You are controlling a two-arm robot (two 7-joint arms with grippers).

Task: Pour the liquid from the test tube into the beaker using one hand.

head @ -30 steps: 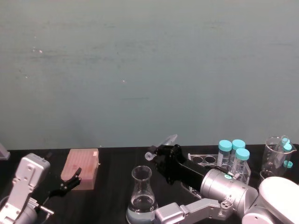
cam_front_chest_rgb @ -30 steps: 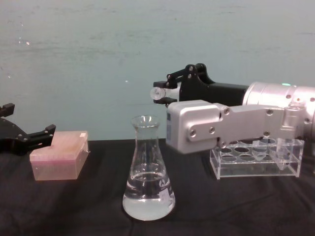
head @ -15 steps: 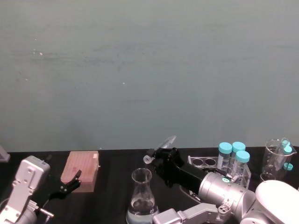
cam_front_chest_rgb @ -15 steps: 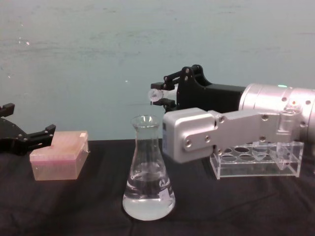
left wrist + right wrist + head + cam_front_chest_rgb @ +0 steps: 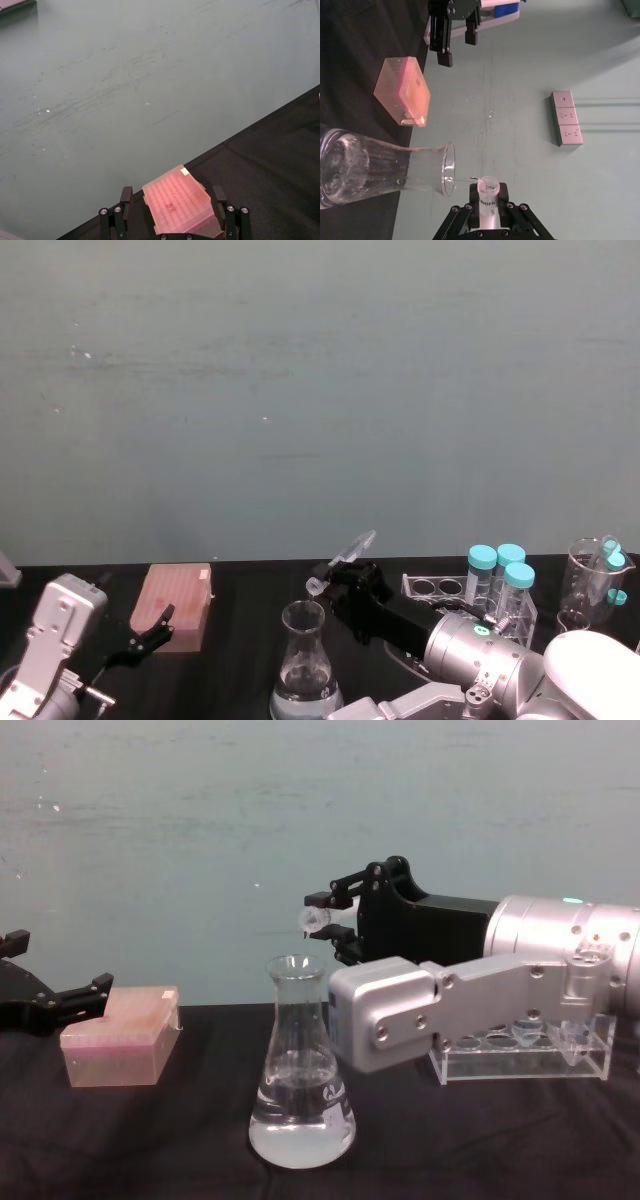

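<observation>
The right hand (image 5: 325, 920) reaches in from the right and is closed narrow on the test tube (image 5: 316, 919), gripping it around the middle. The tube is tipped over, with its open end lower than its pointed tip. From the head view the tip slants up and away toward the far wall. The open end sits just above the rim of the beaker (image 5: 300, 1060), a touch to its right, and does not touch the glass. I cannot tell whether anything is running out of the tube.

The beaker stands upright on the black surface (image 5: 150, 1145), near the middle and toward the near edge. Clear liquid (image 5: 300, 1132) fills its wide bottom.

Over on the left, the left hand (image 5: 171, 190) hangs parked with its fingers spread wide and holding nothing. It is just beside a pink box (image 5: 120, 1035) that lies on the surface.

To the right, behind the right arm, a clear rack (image 5: 520, 1058) stands on the surface. Three teal-capped tubes (image 5: 500, 570) stand upright in it.
</observation>
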